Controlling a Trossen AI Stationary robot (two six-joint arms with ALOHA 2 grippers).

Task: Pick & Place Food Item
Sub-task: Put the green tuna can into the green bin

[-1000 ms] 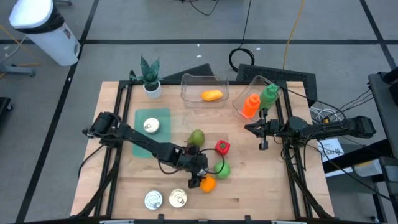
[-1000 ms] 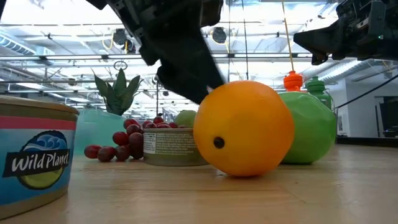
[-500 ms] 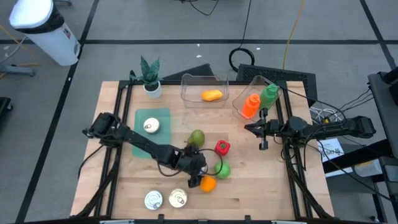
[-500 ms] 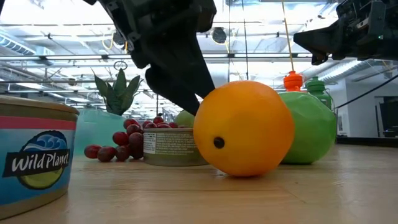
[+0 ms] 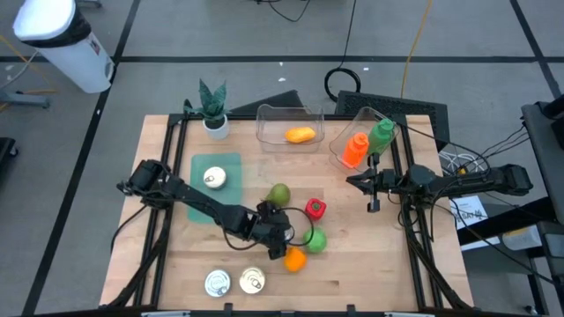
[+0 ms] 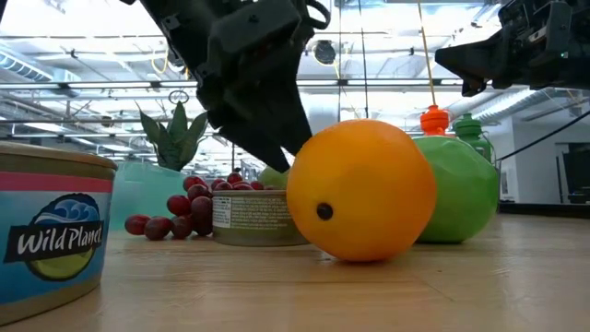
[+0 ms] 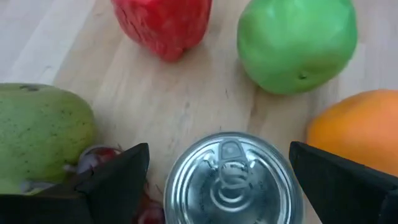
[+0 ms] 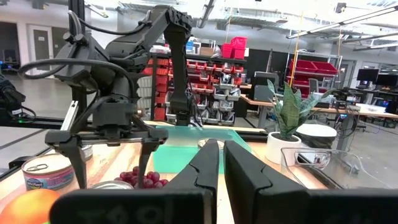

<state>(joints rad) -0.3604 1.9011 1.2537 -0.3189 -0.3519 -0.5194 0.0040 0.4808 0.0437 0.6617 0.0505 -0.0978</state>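
The left pincer (image 7: 217,180) hangs spread wide over a small silver can (image 7: 231,180) on the wooden surface (image 5: 370,255), holding nothing. The orange (image 5: 294,260) lies just beside the can, next to a green apple (image 5: 316,239). The right pincer (image 5: 373,183) waits pressed together, well apart near the bottles.

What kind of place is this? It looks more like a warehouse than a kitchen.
Most likely a robotics lab or workshop. Behind the wooden table stand shelves of red storage bins, cables trail over the concrete floor, and the food, such as the orange, is set out between two robot arms.
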